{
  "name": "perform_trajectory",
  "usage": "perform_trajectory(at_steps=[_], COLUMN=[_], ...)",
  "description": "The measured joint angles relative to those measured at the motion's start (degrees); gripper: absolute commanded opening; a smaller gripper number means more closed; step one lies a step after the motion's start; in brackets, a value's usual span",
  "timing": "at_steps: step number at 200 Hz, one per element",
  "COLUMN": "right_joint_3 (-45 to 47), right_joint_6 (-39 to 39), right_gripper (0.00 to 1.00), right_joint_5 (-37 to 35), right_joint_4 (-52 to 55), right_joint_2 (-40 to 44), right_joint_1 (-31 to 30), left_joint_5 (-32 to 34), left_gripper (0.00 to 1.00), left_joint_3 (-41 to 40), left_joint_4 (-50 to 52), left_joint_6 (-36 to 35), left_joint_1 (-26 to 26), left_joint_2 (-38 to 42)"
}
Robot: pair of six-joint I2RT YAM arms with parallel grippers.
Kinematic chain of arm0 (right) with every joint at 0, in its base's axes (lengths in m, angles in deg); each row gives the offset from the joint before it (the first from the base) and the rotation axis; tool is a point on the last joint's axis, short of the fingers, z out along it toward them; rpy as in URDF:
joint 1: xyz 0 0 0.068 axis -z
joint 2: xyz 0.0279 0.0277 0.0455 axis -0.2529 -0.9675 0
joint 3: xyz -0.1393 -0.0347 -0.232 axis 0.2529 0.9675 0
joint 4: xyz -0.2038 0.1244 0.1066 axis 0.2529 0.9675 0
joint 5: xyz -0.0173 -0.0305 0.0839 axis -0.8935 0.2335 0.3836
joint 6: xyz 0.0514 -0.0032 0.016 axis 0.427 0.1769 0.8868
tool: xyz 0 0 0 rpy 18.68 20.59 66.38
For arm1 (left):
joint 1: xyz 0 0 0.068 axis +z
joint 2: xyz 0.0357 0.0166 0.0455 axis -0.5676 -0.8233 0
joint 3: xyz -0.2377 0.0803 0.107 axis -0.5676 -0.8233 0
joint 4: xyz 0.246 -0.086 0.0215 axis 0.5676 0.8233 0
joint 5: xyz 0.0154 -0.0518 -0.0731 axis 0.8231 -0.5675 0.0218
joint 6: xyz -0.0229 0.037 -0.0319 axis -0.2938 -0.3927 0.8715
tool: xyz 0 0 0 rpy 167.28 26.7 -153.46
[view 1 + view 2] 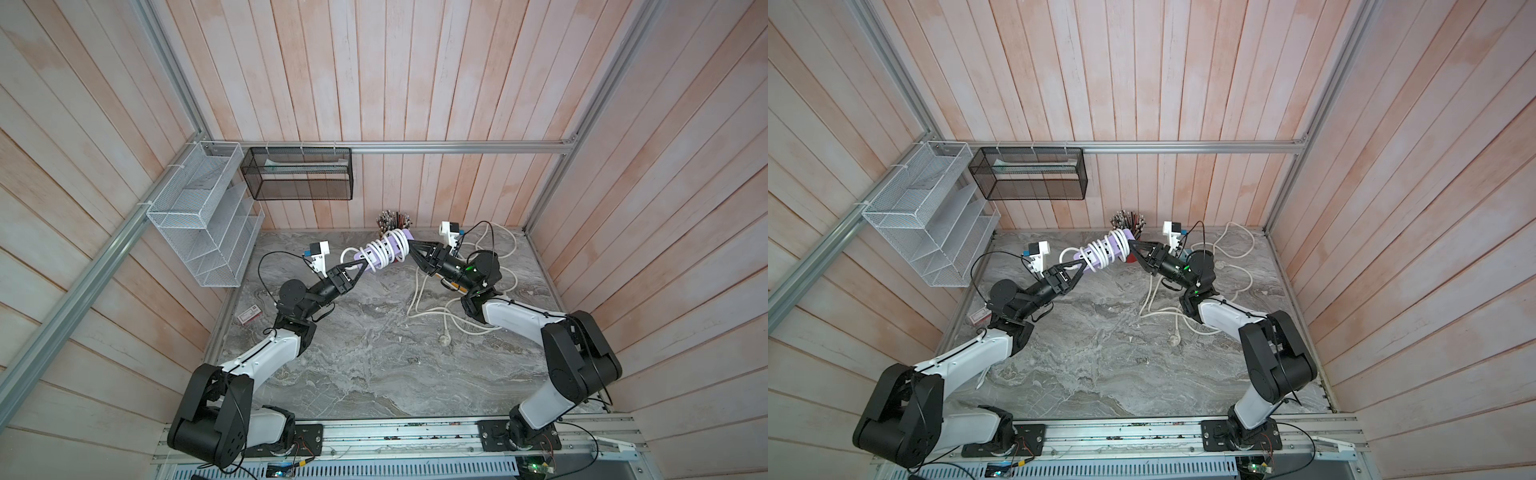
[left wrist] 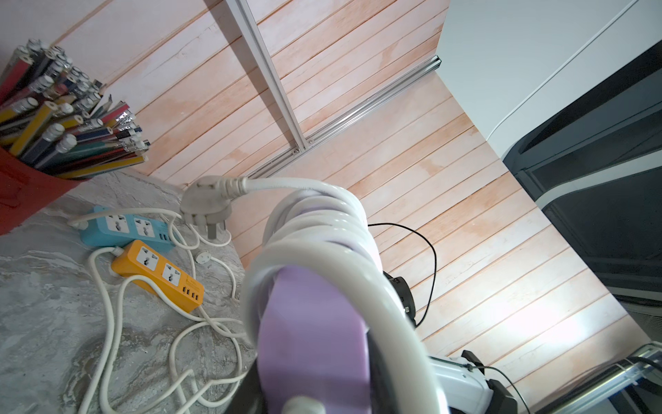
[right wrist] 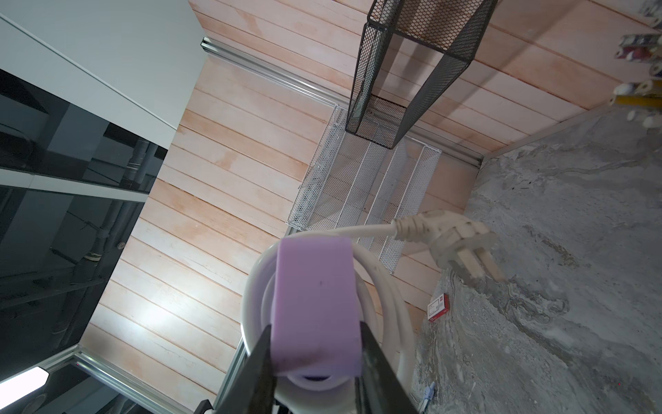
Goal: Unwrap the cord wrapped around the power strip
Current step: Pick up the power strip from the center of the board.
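- The right gripper (image 1: 411,248) is clamped on one end of the purple power strip (image 3: 315,294), holding it up just in front of the pencil cup (image 1: 394,219).
- The left gripper (image 1: 365,266) is closed on the end farther from the cup, probably to steady it.
- The white cord (image 2: 322,222) coils round the strip, and its plug (image 2: 206,206) hangs free.

Lilac power strip (image 3: 315,297), white cord (image 2: 322,247) around

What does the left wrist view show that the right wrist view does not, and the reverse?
Left wrist only: a blue power strip and an orange power strip. Right wrist only: a black mesh basket, a white wire rack and a small red box. Both: the purple power strip wound in its white cord, with the plug sticking out.
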Motion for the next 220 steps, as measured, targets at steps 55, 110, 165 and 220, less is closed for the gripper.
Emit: perform_trajectory(at_steps=[55, 110, 165, 220], right_joint_3=[0.02, 2.25, 4.24, 6.67], right_joint_6=[-0.31, -2.27, -14.93, -24.48], right_gripper=[0.28, 0.72, 0.95, 0.93], right_joint_5=[-0.13, -0.42, -1.27, -0.13], right_joint_4=[-0.22, 1.11, 18.36, 29.53], right_joint_2=[0.0, 0.79, 10.86, 21.38], right_joint_1=[0.0, -0.13, 1.97, 10.1], left_joint_5=[-0.04, -1.18, -4.28, -9.07], left_gripper=[0.0, 0.0, 0.0, 0.0], left_joint_3=[0.2, 2.45, 6.69, 9.42], left_joint_4=[0.0, 5.35, 18.32, 23.8], left_joint_6=[1.22, -0.96, -4.37, 0.81], left_joint_1=[0.02, 0.33, 2.27, 6.67], left_joint_2=[0.0, -0.15, 0.96, 1.01])
